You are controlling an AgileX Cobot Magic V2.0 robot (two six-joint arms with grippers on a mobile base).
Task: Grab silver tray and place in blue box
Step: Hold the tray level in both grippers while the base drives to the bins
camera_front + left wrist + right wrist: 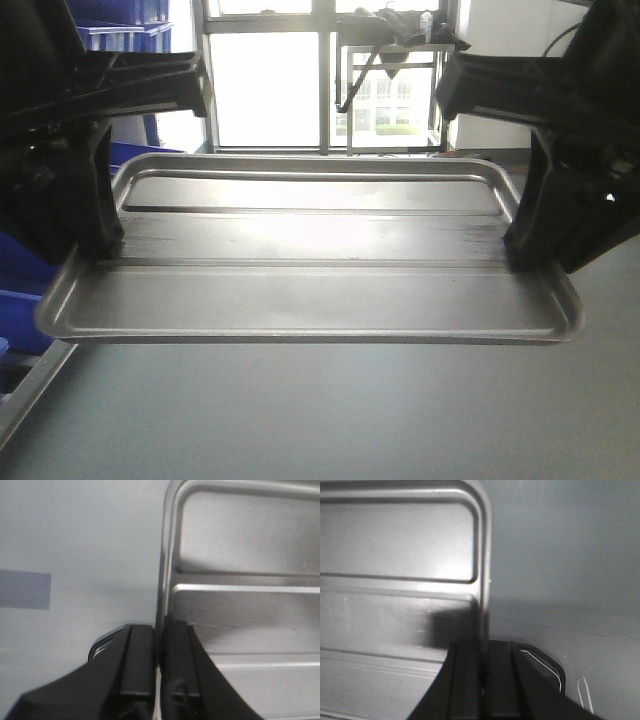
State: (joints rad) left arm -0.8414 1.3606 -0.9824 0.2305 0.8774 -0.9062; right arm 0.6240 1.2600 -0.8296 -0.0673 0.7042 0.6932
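Silver tray [310, 290] held above the grey surface [330, 420], long side facing the front camera. Left gripper [160, 630] is clamped on the left short rim and right gripper [482, 647] on the right short rim. Blue box [25, 305] is partly visible at far left.

The left hand [160, 630] and right hand [484, 647] are matte black, with flat slab-like fingers [142, 660] and angular housings.
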